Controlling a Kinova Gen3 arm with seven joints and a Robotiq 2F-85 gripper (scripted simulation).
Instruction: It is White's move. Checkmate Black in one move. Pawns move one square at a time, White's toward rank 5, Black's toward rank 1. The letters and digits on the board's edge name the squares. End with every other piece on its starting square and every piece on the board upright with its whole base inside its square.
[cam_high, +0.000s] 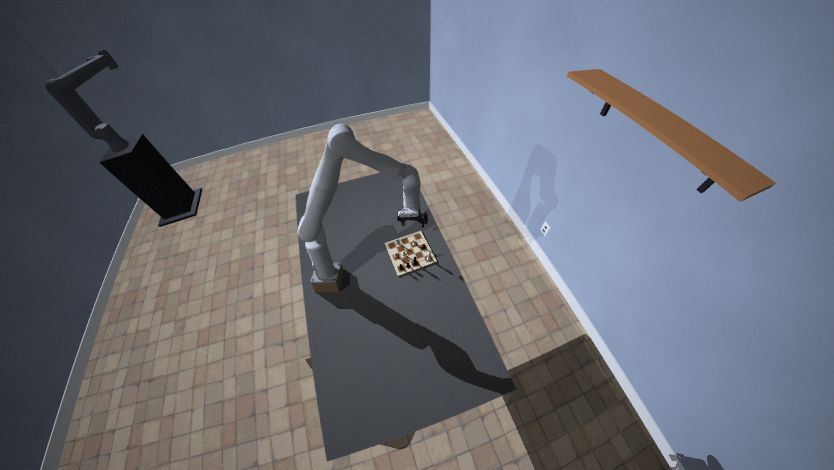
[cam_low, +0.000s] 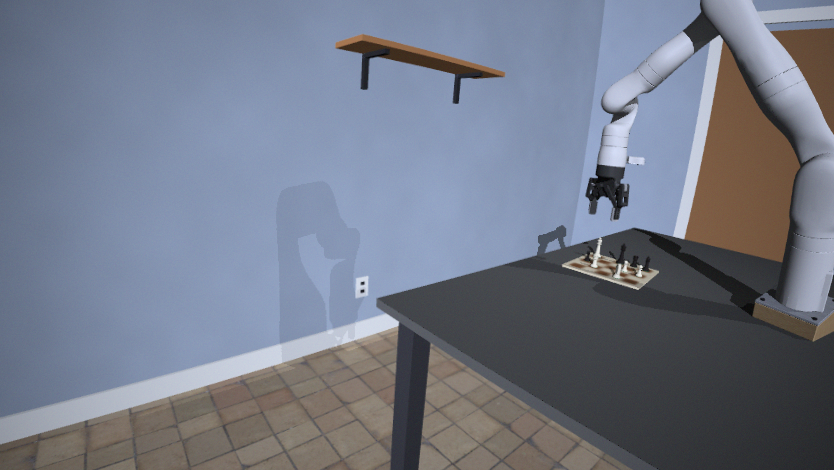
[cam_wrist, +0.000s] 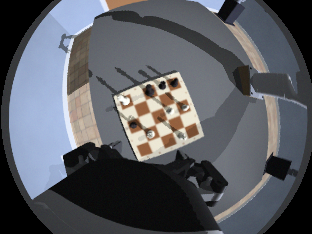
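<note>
A small chessboard (cam_high: 398, 266) (cam_low: 576, 264) (cam_wrist: 194, 131) with brown and cream squares lies on the dark table (cam_high: 385, 350) (cam_low: 583, 350). Several white and black pieces stand on it. A tall white piece (cam_low: 597, 253) stands near the board's wall-side edge, and a tall black piece (cam_low: 622, 252) stands to the right of it in the exterior view. My gripper (cam_high: 412, 218) (cam_low: 606, 211) is open and empty. It hangs well above the table, beyond the board's far edge. In the wrist view the fingers show as dark shapes below the board.
The arm's base (cam_high: 326, 280) (cam_low: 799, 315) is bolted to the table beside the board. A blue wall with a wooden shelf (cam_high: 671, 131) (cam_low: 417, 55) runs along the table's far side. A second dark arm on a black pedestal (cam_high: 148, 175) stands on the tiled floor.
</note>
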